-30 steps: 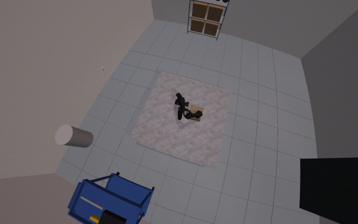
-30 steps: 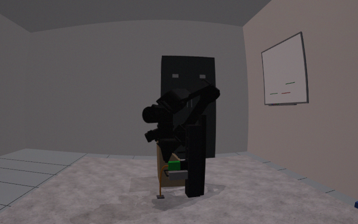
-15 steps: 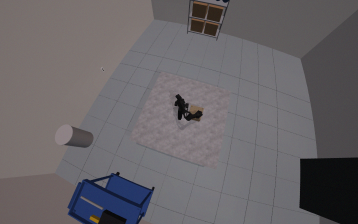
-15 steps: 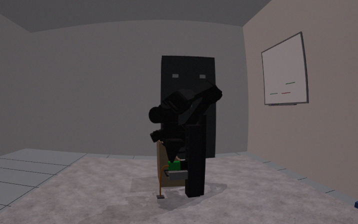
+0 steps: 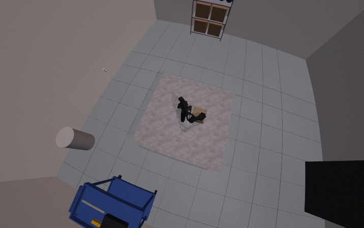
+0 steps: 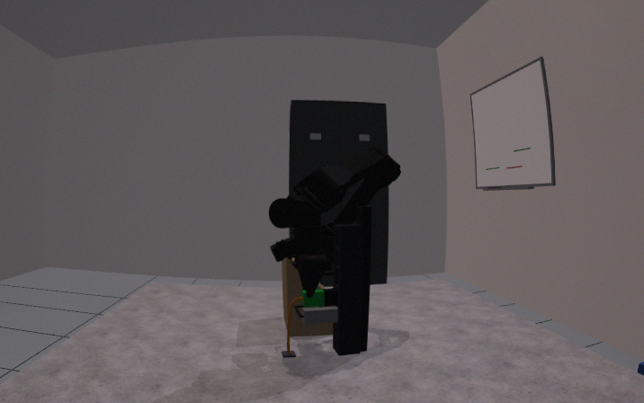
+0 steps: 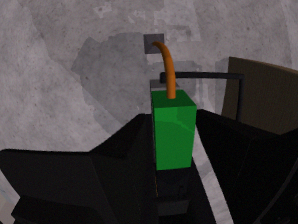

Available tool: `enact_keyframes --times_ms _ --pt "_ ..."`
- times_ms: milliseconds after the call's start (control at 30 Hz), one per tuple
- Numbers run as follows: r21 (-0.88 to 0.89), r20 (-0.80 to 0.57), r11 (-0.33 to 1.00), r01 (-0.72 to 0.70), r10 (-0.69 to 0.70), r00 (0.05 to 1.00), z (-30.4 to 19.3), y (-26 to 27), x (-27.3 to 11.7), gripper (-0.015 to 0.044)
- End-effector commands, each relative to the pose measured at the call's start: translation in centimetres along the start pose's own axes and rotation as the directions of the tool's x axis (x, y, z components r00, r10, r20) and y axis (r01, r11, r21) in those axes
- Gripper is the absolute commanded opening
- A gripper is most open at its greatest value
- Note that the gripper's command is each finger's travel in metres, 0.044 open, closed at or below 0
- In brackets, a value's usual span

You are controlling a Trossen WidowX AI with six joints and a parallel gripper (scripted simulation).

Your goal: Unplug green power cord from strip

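The plug (image 6: 313, 299) (image 7: 173, 137) sits between the end effector's fingertips (image 6: 310, 291), above the mat.

A blue cart (image 5: 122, 197) stands on the tiled floor, carrying a black box (image 5: 114, 221) beside a yellow block (image 5: 96, 222) and a pale rod (image 5: 93, 206). A pale cylinder (image 5: 80, 139) stands near one wall. Boxes fill a shelf rack (image 5: 191, 25). A framed whiteboard (image 6: 510, 119) bears green and red marks; a tall dark cabinet (image 6: 303, 119) (image 5: 334, 188) stands at another wall.
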State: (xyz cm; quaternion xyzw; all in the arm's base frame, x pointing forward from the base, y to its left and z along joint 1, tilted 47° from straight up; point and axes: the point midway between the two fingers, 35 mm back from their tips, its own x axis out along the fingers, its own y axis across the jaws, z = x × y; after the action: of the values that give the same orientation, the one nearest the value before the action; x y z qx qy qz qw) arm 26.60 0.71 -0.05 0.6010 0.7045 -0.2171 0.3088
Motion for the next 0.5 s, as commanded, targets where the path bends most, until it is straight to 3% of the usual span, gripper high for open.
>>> enact_keyframes --times_ms 0,67,467 --pt "0.000 0.000 1.000 0.000 0.000 1.000 0.00 0.00 0.00 0.0134" --pt "0.000 0.000 1.000 0.000 0.000 1.000 0.00 0.00 0.00 0.0081" --pt "0.000 0.000 1.000 0.000 0.000 1.000 0.16 0.02 -0.01 0.0000"
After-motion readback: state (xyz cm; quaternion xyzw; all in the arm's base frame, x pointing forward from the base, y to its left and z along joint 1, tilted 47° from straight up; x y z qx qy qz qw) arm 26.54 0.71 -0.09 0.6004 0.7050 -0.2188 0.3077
